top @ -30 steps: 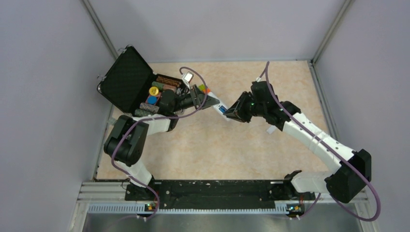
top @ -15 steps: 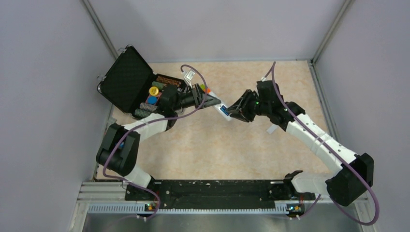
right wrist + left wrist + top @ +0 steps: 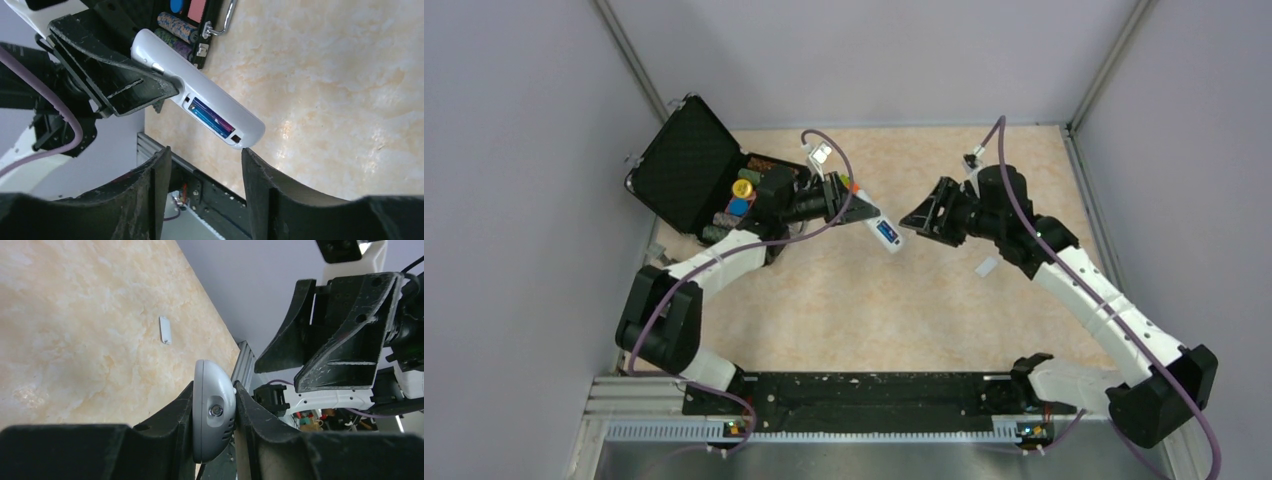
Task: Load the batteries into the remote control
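Note:
My left gripper (image 3: 854,208) is shut on the white remote control (image 3: 883,231) and holds it above the table, back side up. In the left wrist view the remote (image 3: 214,410) is clamped end-on between the two fingers. In the right wrist view the remote (image 3: 197,95) shows an open battery bay holding the batteries (image 3: 212,117), blue and purple, side by side. My right gripper (image 3: 921,218) is open and empty, a short way right of the remote's free end; it also shows in the left wrist view (image 3: 300,345).
An open black case (image 3: 699,175) with striped chip stacks and coloured pieces stands at the back left, behind the left arm. A small white cover plate (image 3: 986,266) lies on the table under the right arm; it also shows in the left wrist view (image 3: 165,330).
My right gripper has drawn back to the right, away from the remote's end, and stands open. The left gripper still holds the remote, in the same place.

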Robot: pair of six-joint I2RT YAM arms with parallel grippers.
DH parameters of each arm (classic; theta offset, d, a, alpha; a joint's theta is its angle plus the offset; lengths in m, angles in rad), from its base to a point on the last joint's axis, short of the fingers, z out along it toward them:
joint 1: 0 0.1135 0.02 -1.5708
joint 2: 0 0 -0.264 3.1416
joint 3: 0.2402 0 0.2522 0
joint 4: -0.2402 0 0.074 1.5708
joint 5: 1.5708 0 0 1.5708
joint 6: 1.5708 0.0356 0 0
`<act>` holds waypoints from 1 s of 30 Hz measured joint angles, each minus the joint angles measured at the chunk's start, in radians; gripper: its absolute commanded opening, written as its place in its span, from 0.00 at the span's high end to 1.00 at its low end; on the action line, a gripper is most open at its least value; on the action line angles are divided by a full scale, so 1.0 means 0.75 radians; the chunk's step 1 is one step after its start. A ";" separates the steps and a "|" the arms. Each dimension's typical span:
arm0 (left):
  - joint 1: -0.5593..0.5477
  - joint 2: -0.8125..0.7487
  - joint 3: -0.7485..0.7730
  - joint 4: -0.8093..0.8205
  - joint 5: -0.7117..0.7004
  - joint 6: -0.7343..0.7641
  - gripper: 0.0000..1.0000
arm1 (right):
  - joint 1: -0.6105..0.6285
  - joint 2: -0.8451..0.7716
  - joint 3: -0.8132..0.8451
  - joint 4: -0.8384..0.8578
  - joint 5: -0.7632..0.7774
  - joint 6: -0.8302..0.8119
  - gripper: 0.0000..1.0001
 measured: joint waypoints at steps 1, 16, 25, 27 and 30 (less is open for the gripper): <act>0.001 -0.014 0.009 -0.040 0.003 0.032 1.00 | -0.001 -0.012 0.001 0.007 -0.008 -0.051 0.40; 0.010 -0.131 0.203 -0.422 0.417 0.386 1.00 | 0.002 -0.002 -0.018 0.241 -0.515 -0.598 0.31; 0.010 -0.132 0.207 -0.381 0.572 0.295 1.00 | 0.108 0.057 -0.057 0.323 -0.681 -0.689 0.42; 0.010 -0.132 0.208 -0.376 0.585 0.277 1.00 | 0.139 0.079 -0.057 0.322 -0.681 -0.708 0.55; 0.010 -0.134 0.209 -0.371 0.603 0.268 1.00 | 0.155 0.101 -0.057 0.320 -0.676 -0.727 0.60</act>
